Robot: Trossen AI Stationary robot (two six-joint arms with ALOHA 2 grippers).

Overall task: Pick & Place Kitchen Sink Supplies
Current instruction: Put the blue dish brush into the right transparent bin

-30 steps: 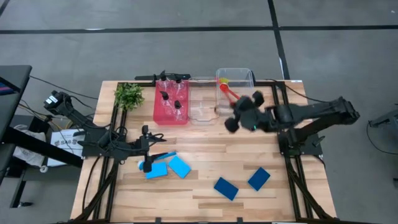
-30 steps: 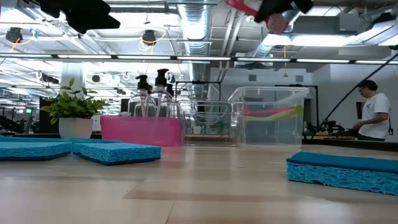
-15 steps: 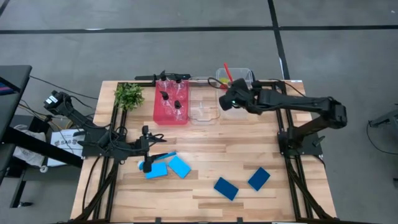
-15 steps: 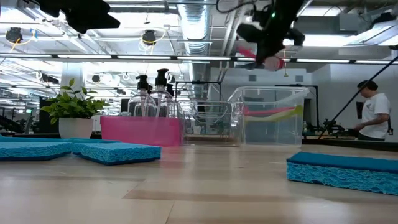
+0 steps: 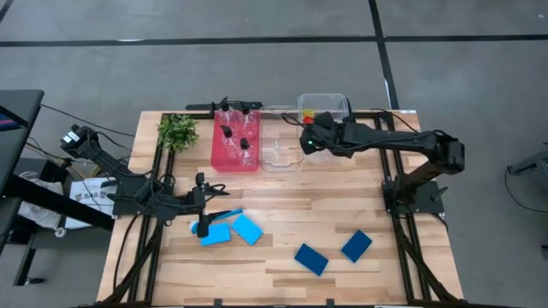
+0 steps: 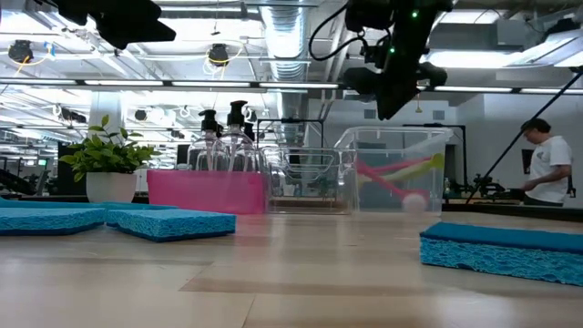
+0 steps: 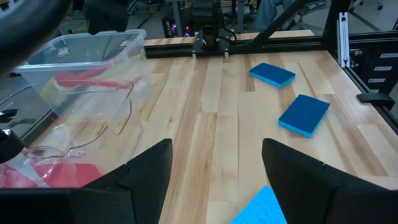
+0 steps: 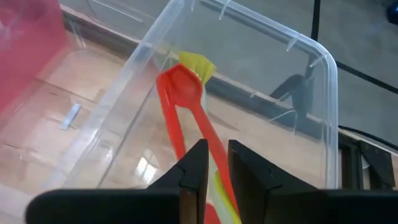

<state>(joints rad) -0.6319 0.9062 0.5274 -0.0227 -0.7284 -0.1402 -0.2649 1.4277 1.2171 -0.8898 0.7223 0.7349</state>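
My right gripper [image 5: 306,137] hangs over the near edge of the clear bin [image 5: 342,101] at the table's far side, its fingers a narrow gap apart [image 8: 217,171] and holding nothing. The red brush [image 8: 186,106] lies slanted inside that bin [image 6: 387,179], its round end [image 6: 414,202] down on the bin floor, beside a yellow-green brush [image 8: 196,64]. My left gripper [image 7: 214,180] is open and empty above the light-blue sponges [image 5: 247,228] at the near left. Two dark-blue sponges [image 5: 311,258] lie flat at the near right. Pump bottles [image 5: 231,137] stand in the pink bin [image 5: 218,158].
A second clear bin [image 5: 278,147] stands between the pink bin and the brush bin. A leafy plant [image 5: 177,130] stands at the far left. Bare wood [image 5: 325,201] lies across the table's middle. A person [image 6: 547,164] stands in the room beyond the table.
My right gripper has carried the red brush toward the table's far edge and a little left, over the clear bin, and come lower. It has let go: the brush, held up above the bin before, now lies slanted inside it.
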